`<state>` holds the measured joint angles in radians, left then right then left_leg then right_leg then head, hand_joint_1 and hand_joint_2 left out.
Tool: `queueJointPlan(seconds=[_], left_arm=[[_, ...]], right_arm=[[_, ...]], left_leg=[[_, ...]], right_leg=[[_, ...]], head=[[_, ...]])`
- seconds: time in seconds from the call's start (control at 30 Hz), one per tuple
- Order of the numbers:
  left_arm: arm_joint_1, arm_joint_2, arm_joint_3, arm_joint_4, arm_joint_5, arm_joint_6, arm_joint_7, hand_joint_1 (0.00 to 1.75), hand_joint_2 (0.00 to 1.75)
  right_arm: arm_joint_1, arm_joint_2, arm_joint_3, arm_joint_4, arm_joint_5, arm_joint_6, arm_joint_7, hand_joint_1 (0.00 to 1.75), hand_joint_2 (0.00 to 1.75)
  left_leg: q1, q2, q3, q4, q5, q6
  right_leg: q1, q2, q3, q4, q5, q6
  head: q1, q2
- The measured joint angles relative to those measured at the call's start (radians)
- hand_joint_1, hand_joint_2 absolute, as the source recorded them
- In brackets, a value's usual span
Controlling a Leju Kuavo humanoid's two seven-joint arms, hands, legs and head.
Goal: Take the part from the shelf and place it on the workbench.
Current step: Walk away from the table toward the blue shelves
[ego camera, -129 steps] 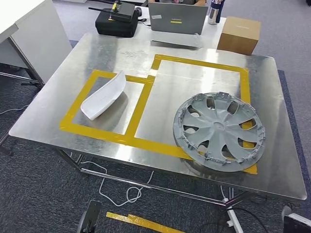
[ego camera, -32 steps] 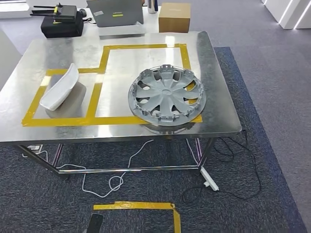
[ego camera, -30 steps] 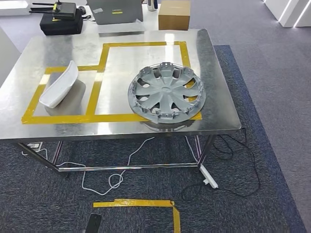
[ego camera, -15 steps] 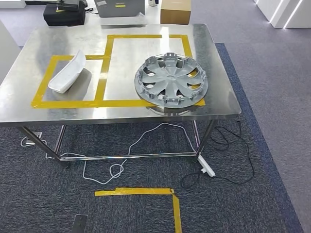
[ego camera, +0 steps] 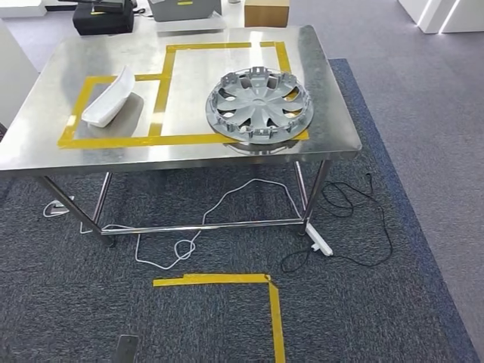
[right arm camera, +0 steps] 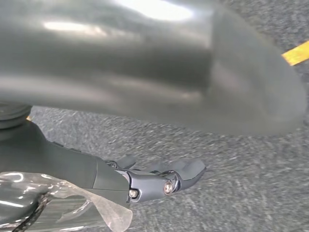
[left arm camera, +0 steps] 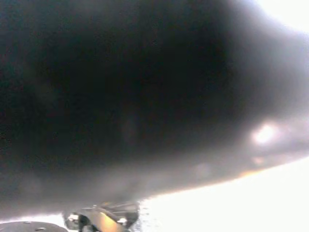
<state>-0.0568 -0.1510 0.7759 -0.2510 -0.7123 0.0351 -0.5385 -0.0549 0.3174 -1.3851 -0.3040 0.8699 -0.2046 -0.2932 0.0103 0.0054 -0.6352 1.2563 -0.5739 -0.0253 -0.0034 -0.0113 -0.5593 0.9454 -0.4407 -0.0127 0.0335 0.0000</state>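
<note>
We see the hubcap (ego camera: 259,104) lying flat at 1 o'clock on the worktop (ego camera: 336,128), across the yellow tape (ego camera: 165,140), with the white part (ego camera: 108,98) at 11 o'clock. Our right hand (right arm camera: 160,181) hangs over carpet, fingers extended and holding nothing; we cannot tell the left hand's state. No shelf is visible; we should turn to locate it before reaching.
</note>
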Motion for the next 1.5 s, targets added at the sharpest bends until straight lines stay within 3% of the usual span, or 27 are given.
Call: queueJointPlan(seconds=[0.07, 0.13, 0.2, 0.27, 0.33, 0.4, 0.43, 0.47, 0.53, 0.6, 0.67, 0.7, 0.73, 0.8, 0.9, 0.93, 0.97, 1.03, 1.1, 1.17, 1.2, 1.27, 1.3, 1.37, 1.43, 1.47, 1.5], left_arm=[[-0.001, -0.004, 0.000, 0.000, -0.004, 0.016, -0.002, 0.00, 0.00], [-0.002, -0.015, -0.001, 0.000, -0.018, 0.036, -0.006, 0.00, 0.00], [-0.003, -0.030, -0.003, 0.000, -0.038, 0.052, -0.010, 0.00, 0.00], [-0.002, -0.045, -0.004, 0.000, -0.049, 0.062, -0.012, 0.00, 0.00], [-0.002, -0.057, -0.004, 0.000, -0.053, 0.066, -0.012, 0.00, 0.00], [-0.003, -0.062, -0.004, 0.000, -0.054, 0.066, -0.012, 0.00, 0.00], [-0.003, -0.064, -0.004, 0.000, -0.054, 0.066, -0.012, 0.00, 0.00], [-0.003, -0.065, -0.004, 0.000, -0.054, 0.066, -0.012, 0.00, 0.00], [-0.003, -0.066, -0.004, 0.000, -0.054, 0.066, -0.012, 0.00, 0.00], [-0.003, -0.069, -0.004, 0.000, -0.055, 0.066, -0.012, 0.00, 0.00], [-0.005, -0.073, -0.003, 0.000, -0.057, 0.066, -0.013, 0.00, 0.00], [-0.005, -0.074, -0.003, 0.000, -0.058, 0.065, -0.013, 0.00, 0.00], [-0.004, -0.074, -0.002, 0.000, -0.060, 0.065, -0.014, 0.00, 0.00], [0.001, -0.075, -0.001, 0.000, -0.063, 0.066, -0.016, 0.00, 0.00], [0.006, -0.075, 0.001, 0.000, -0.070, 0.065, -0.019, 0.00, 0.00], [0.005, -0.075, 0.003, 0.000, -0.072, 0.065, -0.020, 0.00, 0.00], [0.005, -0.075, 0.005, 0.000, -0.073, 0.064, -0.021, 0.00, 0.00], [0.006, -0.075, 0.014, 0.000, -0.073, 0.061, -0.023, 0.00, 0.00], [0.005, -0.075, 0.023, 0.000, -0.074, 0.058, -0.026, 0.00, 0.00], [0.002, -0.077, 0.030, -0.001, -0.073, 0.053, -0.030, 0.00, 0.00], [0.000, -0.078, 0.035, -0.001, -0.072, 0.050, -0.033, 0.00, 0.00], [0.002, -0.081, 0.049, -0.002, -0.071, 0.046, -0.037, 0.00, 0.00], [0.005, -0.083, 0.057, -0.002, -0.070, 0.044, -0.038, 0.00, 0.00], [0.007, -0.087, 0.073, -0.002, -0.065, 0.041, -0.039, 0.00, 0.00], [0.005, -0.090, 0.091, -0.003, -0.060, 0.036, -0.039, 0.00, 0.00], [0.005, -0.091, 0.099, -0.004, -0.060, 0.034, -0.040, 0.00, 0.00], [0.005, -0.092, 0.108, -0.004, -0.058, 0.032, -0.040, 0.00, 0.00]], right_arm=[[0.001, -0.001, 0.000, 0.001, -0.002, 0.012, -0.003, 0.00, 0.00], [0.003, -0.003, 0.000, 0.001, -0.008, 0.031, -0.006, 0.00, 0.00], [0.008, -0.007, 0.000, 0.000, -0.014, 0.050, -0.005, 0.00, 0.00], [0.014, -0.010, -0.001, -0.001, -0.018, 0.063, -0.004, 0.00, 0.00], [0.019, -0.012, -0.001, -0.002, -0.020, 0.068, -0.001, 0.00, 0.00], [0.021, -0.013, -0.001, -0.002, -0.021, 0.069, 0.000, 0.00, 0.00], [0.021, -0.014, -0.001, -0.002, -0.021, 0.070, 0.000, 0.00, 0.00], [0.021, -0.015, -0.001, -0.002, -0.021, 0.070, 0.000, 0.00, 0.00], [0.021, -0.015, -0.001, -0.003, -0.019, 0.070, 0.002, 0.00, 0.00], [0.020, -0.016, -0.001, -0.005, -0.014, 0.071, 0.004, 0.00, 0.00], [0.020, -0.017, -0.001, -0.007, -0.006, 0.073, 0.006, 0.00, 0.00], [0.020, -0.017, -0.001, -0.008, -0.002, 0.075, 0.006, 0.00, 0.00], [0.020, -0.017, -0.001, -0.008, 0.001, 0.076, 0.008, 0.00, 0.00], [0.021, -0.016, -0.001, -0.008, 0.007, 0.079, 0.012, 0.00, 0.00], [0.025, -0.016, -0.001, -0.009, 0.019, 0.081, 0.021, 0.00, 0.00], [0.025, -0.016, -0.001, -0.009, 0.024, 0.081, 0.024, 0.00, 0.00], [0.025, -0.016, -0.001, -0.009, 0.029, 0.082, 0.026, 0.00, 0.00], [0.024, -0.016, -0.001, -0.010, 0.039, 0.083, 0.027, 0.00, 0.00], [0.024, -0.016, -0.001, -0.011, 0.050, 0.086, 0.027, 0.00, 0.00], [0.024, -0.017, -0.001, -0.013, 0.060, 0.088, 0.024, 0.00, 0.00], [0.023, -0.017, -0.001, -0.014, 0.066, 0.088, 0.022, 0.00, 0.00], [0.021, -0.017, -0.001, -0.015, 0.076, 0.088, 0.016, 0.00, 0.00], [0.021, -0.018, -0.001, -0.015, 0.083, 0.087, 0.014, 0.00, 0.00], [0.023, -0.020, -0.001, -0.015, 0.098, 0.086, 0.009, 0.00, 0.00], [0.026, -0.022, -0.001, -0.016, 0.114, 0.085, 0.005, 0.00, 0.00], [0.026, -0.023, -0.001, -0.016, 0.118, 0.085, 0.003, 0.00, 0.00], [0.025, -0.024, -0.001, -0.016, 0.121, 0.086, 0.002, 0.00, 0.00]], left_leg=[[0.010, 0.000, 0.084, -0.087, 0.050, -0.011], [0.011, -0.003, 0.177, -0.225, 0.034, -0.011], [0.004, -0.006, 0.207, -0.285, 0.008, 0.005], [0.002, -0.003, 0.191, -0.281, 0.021, 0.028], [0.001, 0.002, 0.168, -0.281, 0.044, 0.049], [-0.004, 0.003, 0.135, -0.280, 0.072, 0.058], [-0.007, 0.004, 0.116, -0.279, 0.087, 0.060], [-0.012, 0.004, 0.096, -0.278, 0.102, 0.061], [-0.020, 0.003, 0.058, -0.277, 0.131, 0.062], [-0.027, -0.007, 0.030, -0.276, 0.157, 0.059], [-0.031, -0.019, 0.015, -0.275, 0.184, 0.054], [-0.032, -0.024, 0.009, -0.276, 0.197, 0.050], [-0.032, -0.032, 0.004, -0.278, 0.212, 0.046], [-0.028, -0.038, -0.009, -0.271, 0.197, 0.034], [-0.019, -0.023, -0.044, -0.134, 0.045, 0.013], [-0.015, -0.020, -0.054, -0.064, 0.006, 0.007], [-0.010, -0.018, -0.057, -0.007, -0.006, 0.001], [-0.002, -0.013, -0.025, 0.024, 0.038, -0.010], [0.003, 0.020, 0.066, -0.069, 0.078, -0.017], [-0.001, 0.059, 0.156, -0.201, 0.050, -0.008], [-0.004, 0.068, 0.177, -0.242, 0.031, 0.002], [-0.006, 0.053, 0.167, -0.262, 0.033, 0.026], [-0.005, 0.045, 0.155, -0.262, 0.044, 0.036], [-0.004, 0.028, 0.124, -0.265, 0.073, 0.052], [-0.006, 0.005, 0.086, -0.264, 0.105, 0.058], [-0.008, -0.007, 0.066, -0.263, 0.121, 0.059], [-0.010, -0.018, 0.046, -0.262, 0.137, 0.058]], right_leg=[[-0.007, 0.000, -0.045, 0.024, 0.018, 0.011], [-0.009, 0.002, -0.076, 0.047, 0.033, 0.026], [-0.010, 0.002, -0.087, 0.054, 0.051, 0.038], [-0.014, 0.002, -0.090, 0.055, 0.053, 0.050], [-0.017, 0.005, -0.107, 0.103, -0.018, 0.058], [-0.015, 0.007, -0.134, 0.227, -0.133, 0.061], [-0.015, 0.008, -0.142, 0.294, -0.165, 0.060], [-0.014, 0.008, -0.140, 0.343, -0.170, 0.058], [-0.010, 0.009, -0.090, 0.343, -0.120, 0.045], [0.002, 0.032, 0.034, 0.206, -0.093, 0.021], [0.012, 0.061, 0.156, 0.037, -0.125, 0.007], [0.015, 0.066, 0.186, -0.010, -0.139, 0.007], [0.015, 0.061, 0.186, -0.031, -0.140, 0.008], [0.013, 0.039, 0.166, -0.030, -0.119, 0.000], [0.011, 0.001, 0.123, -0.024, -0.086, -0.015], [0.011, -0.013, 0.104, -0.017, -0.075, -0.015], [0.011, -0.026, 0.084, -0.009, -0.066, -0.014], [0.008, -0.051, 0.042, 0.014, -0.049, -0.010], [0.007, -0.071, 0.003, 0.042, -0.037, -0.002], [0.009, -0.089, -0.023, 0.066, -0.028, 0.009], [0.010, -0.099, -0.030, 0.072, -0.021, 0.014], [0.008, -0.114, -0.037, 0.076, -0.008, 0.027], [0.006, -0.101, -0.042, 0.082, -0.020, 0.034], [0.002, -0.046, -0.063, 0.141, -0.100, 0.047], [0.001, -0.001, -0.085, 0.256, -0.199, 0.050], [0.002, 0.006, -0.087, 0.307, -0.219, 0.048], [0.002, 0.009, -0.079, 0.334, -0.211, 0.045]], head=[[0.000, 0.000], [-0.002, 0.000], [-0.003, 0.000], [-0.003, 0.000], [-0.001, 0.000], [0.002, 0.000], [0.003, 0.000], [0.003, 0.000], [0.003, 0.000], [0.002, 0.000], [0.001, 0.000], [0.001, 0.000], [0.000, 0.000], [-0.002, 0.000], [-0.008, 0.000], [-0.008, 0.000], [-0.009, 0.000], [-0.009, 0.000], [-0.010, 0.000], [-0.011, 0.000], [-0.011, 0.000], [-0.012, 0.000], [-0.013, 0.000], [-0.013, 0.000], [-0.011, 0.000], [-0.010, 0.000], [-0.010, 0.000]])
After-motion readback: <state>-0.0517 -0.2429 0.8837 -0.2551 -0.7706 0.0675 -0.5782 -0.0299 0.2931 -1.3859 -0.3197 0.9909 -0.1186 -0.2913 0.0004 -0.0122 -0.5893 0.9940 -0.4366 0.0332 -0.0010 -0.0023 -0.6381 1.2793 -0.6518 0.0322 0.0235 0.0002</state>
